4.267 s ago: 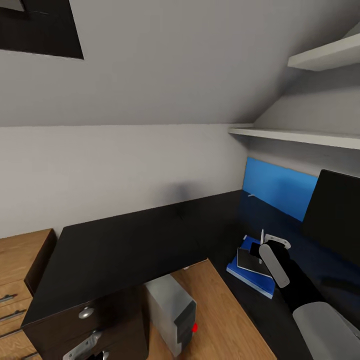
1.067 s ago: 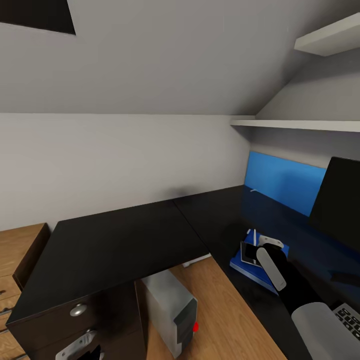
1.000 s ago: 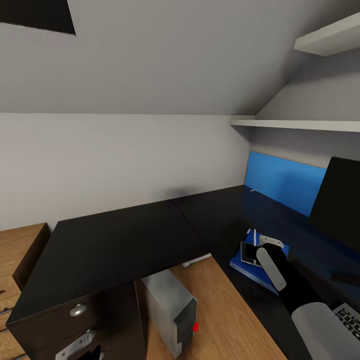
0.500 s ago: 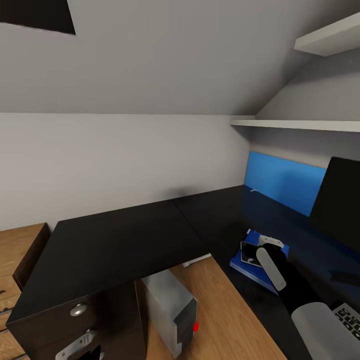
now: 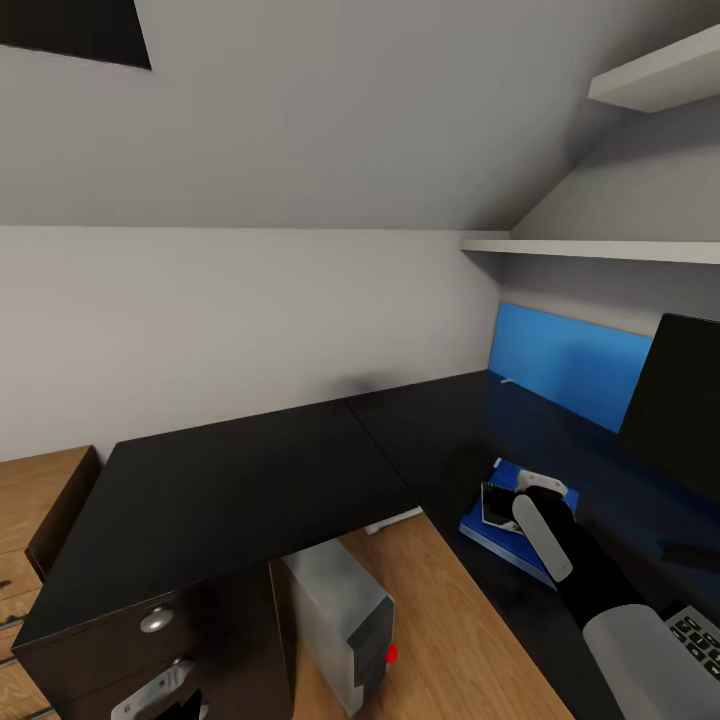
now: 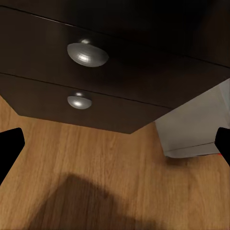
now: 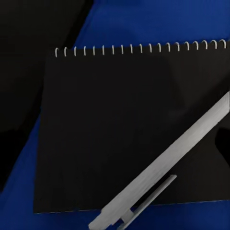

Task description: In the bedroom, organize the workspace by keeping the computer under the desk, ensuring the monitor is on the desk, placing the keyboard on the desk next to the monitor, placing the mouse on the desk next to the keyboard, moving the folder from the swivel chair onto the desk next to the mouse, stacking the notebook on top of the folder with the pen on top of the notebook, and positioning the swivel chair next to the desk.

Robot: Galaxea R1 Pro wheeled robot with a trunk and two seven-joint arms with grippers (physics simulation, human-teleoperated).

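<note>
The blue folder [image 5: 492, 535] lies on the glossy black desk [image 5: 250, 480], left of the monitor [image 5: 680, 400]. The dark spiral notebook [image 7: 120, 129] rests on the folder [image 7: 143, 19], and the white pen [image 7: 163, 167] lies slantwise across it. My right gripper [image 5: 520, 487] hovers just over this stack, open, with dark fingertips at both edges of the right wrist view. The grey-white computer [image 5: 340, 615] stands under the desk. A corner of the keyboard [image 5: 700, 635] shows beside my right arm. My left gripper [image 6: 115, 143] is open, low before the drawers [image 6: 96, 72]. Mouse and swivel chair are out of view.
A blue wall panel [image 5: 570, 365] backs the desk's right wing, with white shelves [image 5: 600, 246] above under the sloped ceiling. A low oak cabinet [image 5: 40, 500] stands left of the desk. Oak floor [image 5: 450, 620] runs between the desk's wings.
The pen stood upright in my right gripper a second ago; now it lies flat on the notebook and the gripper is off it. The rest is unchanged.
</note>
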